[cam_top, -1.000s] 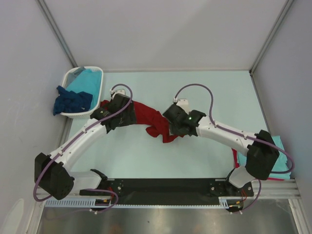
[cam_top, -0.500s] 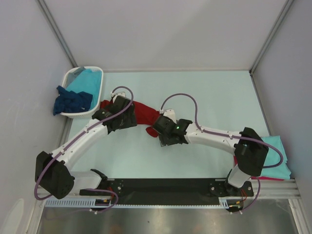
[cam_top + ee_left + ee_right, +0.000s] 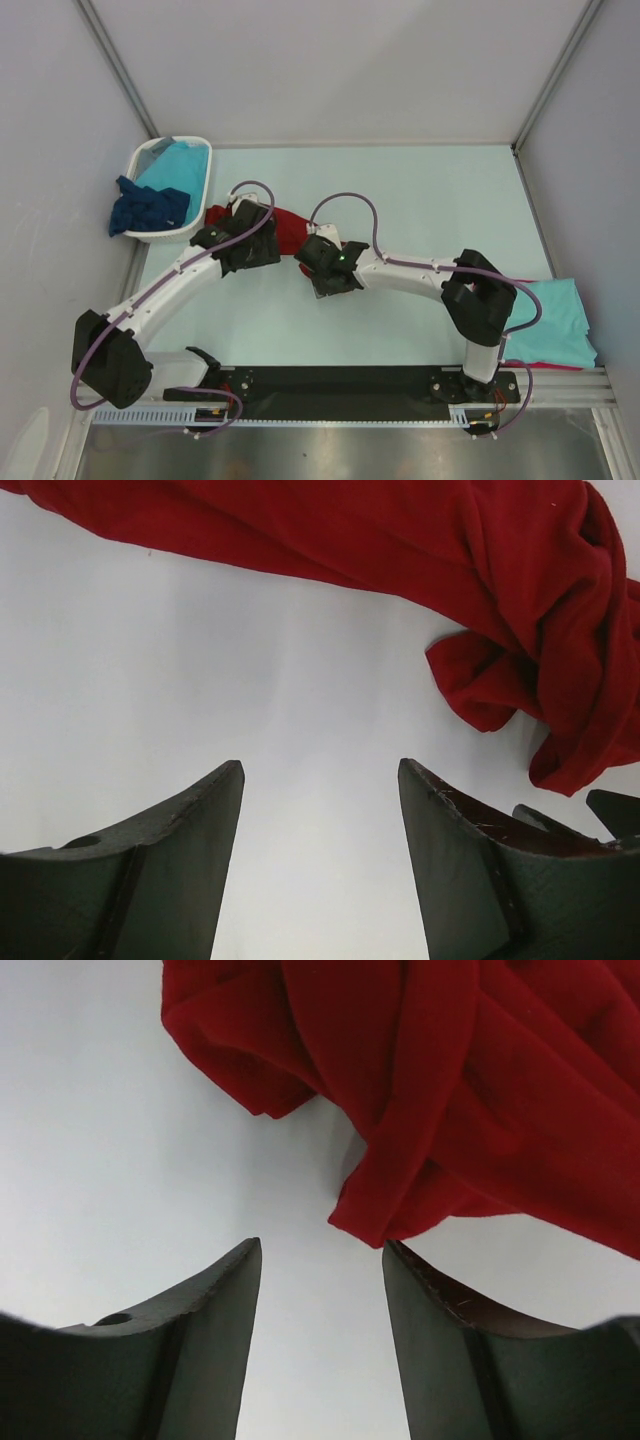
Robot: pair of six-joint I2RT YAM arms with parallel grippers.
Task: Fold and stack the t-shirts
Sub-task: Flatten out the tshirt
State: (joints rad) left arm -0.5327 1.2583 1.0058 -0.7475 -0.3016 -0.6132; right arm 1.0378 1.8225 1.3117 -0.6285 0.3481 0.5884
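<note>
View from above, change: the right gripper (image 3: 325,268) has swung left across the table (image 3: 430,200) within a second. It ends over the bunched lower end of the red shirt (image 3: 285,222). The left gripper (image 3: 255,250) has barely shifted at the shirt's other end.
View from above, meaning: with a gripper at each end, the shirt looks about to be picked up and spread flat. Folding has not yet begun.
View from above, surroundings: a turquoise shirt (image 3: 182,160) lies in the basket (image 3: 205,165) and a navy shirt (image 3: 148,208) hangs over its rim. A folded turquoise shirt (image 3: 555,315) at the near right corner is now uncovered by the arm.
Left wrist: the left gripper (image 3: 320,770) is spread wide and empty over bare table. The red shirt (image 3: 400,540) crosses the top, clear of the fingertips.
Right wrist: the right gripper (image 3: 322,1248) is parted and holds nothing. A folded edge of the red shirt (image 3: 500,1090) sits just ahead of the fingertips.
Only the wrists show: neither gripper has hold of the cloth, which the gripper bodies hide from above.
Only the overhead shows: the basket, the waiting shirts and the folded shirt.
</note>
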